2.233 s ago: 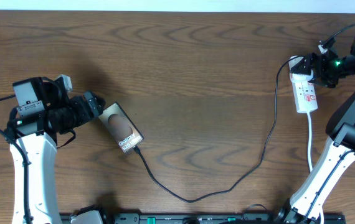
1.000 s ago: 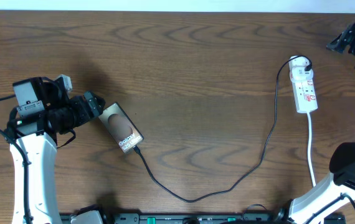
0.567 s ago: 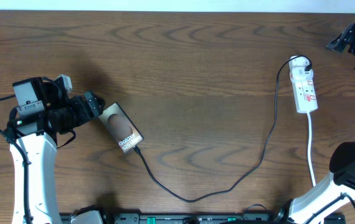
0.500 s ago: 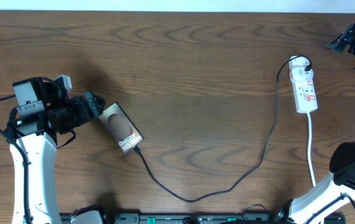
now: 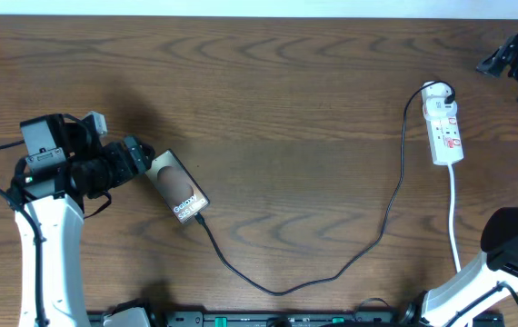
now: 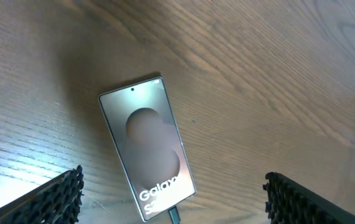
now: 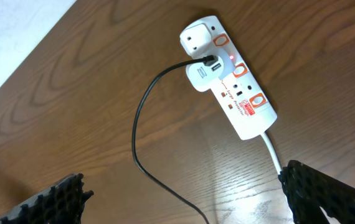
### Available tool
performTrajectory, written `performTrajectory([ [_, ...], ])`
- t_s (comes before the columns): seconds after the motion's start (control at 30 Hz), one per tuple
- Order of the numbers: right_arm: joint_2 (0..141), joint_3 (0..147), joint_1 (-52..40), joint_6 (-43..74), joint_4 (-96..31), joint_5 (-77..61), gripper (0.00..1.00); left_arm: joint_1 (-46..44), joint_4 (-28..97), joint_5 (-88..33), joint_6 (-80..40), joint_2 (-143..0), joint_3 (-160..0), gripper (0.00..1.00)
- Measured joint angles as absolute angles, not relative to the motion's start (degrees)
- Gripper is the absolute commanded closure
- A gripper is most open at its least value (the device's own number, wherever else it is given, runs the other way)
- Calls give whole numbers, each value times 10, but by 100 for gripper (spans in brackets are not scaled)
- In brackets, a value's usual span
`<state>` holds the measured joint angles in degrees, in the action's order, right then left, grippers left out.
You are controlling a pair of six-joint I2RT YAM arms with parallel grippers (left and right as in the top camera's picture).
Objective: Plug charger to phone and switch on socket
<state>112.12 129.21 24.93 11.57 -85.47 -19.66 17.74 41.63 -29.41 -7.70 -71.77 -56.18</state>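
phone: flat on the wooden table, left of centre in the overhead view, lying diagonally. Bronze face up, "Galaxy" lettering at its lower-right end.
charger cable: black, runs from the phone's lower-right end, dips toward the bottom edge of the overhead frame, then climbs to the power strip at upper right.
plug tip: seated in the phone's lettered end, at the bottom edge of the left wrist view.
power strip: white, upper right of the overhead frame, lying flat. Three orange-red switches along one side; a small bright red spot shows beside the middle one.
white adapter: plugged into the strip, with the black cable entering it.
white plug: sits in the strip's end socket.
white lead: leaves the strip's lower end and runs down toward the frame bottom.
left gripper: raised well above the table, near the phone's upper-left end only as seen from overhead; not touching it. Jaws spread wide, holding nothing.
right gripper: top right corner of the overhead frame, well apart from the strip. Jaws fully spread, nothing between them.
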Motion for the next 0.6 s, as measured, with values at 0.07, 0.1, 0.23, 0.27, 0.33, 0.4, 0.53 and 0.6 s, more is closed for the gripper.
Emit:
performTrajectory([
  [0.07, 1121, 1292, 249, 116, -855, -197, 1, 158, 404, -276, -77, -692, -562, 8],
  [0.1, 1121, 1292, 249, 116, -855, -196, 1, 144, 395, -262, -77, -677, -562, 9],
  [0.23, 1121, 1292, 249, 116, -855, -196, 1, 65, 342, -183, -77, -600, -544, 8],
  [0.27, 1121, 1292, 249, 116, -855, -196, 1, 42, 322, -160, -77, -577, -532, 8],
  [0.33, 1121, 1292, 249, 116, -855, -197, 1, 0, 277, -115, -77, -530, -496, 8],
  [0.4, 1121, 1292, 249, 116, -855, -196, 1, -28, 221, -79, -77, -477, -447, 9],
  [0.53, 1121, 1292, 249, 116, -855, -196, 1, -47, 118, -35, -77, -349, -331, 8],
  [0.6, 1121, 1292, 249, 116, -855, -196, 1, -47, 74, -24, -77, -293, -282, 9],
])
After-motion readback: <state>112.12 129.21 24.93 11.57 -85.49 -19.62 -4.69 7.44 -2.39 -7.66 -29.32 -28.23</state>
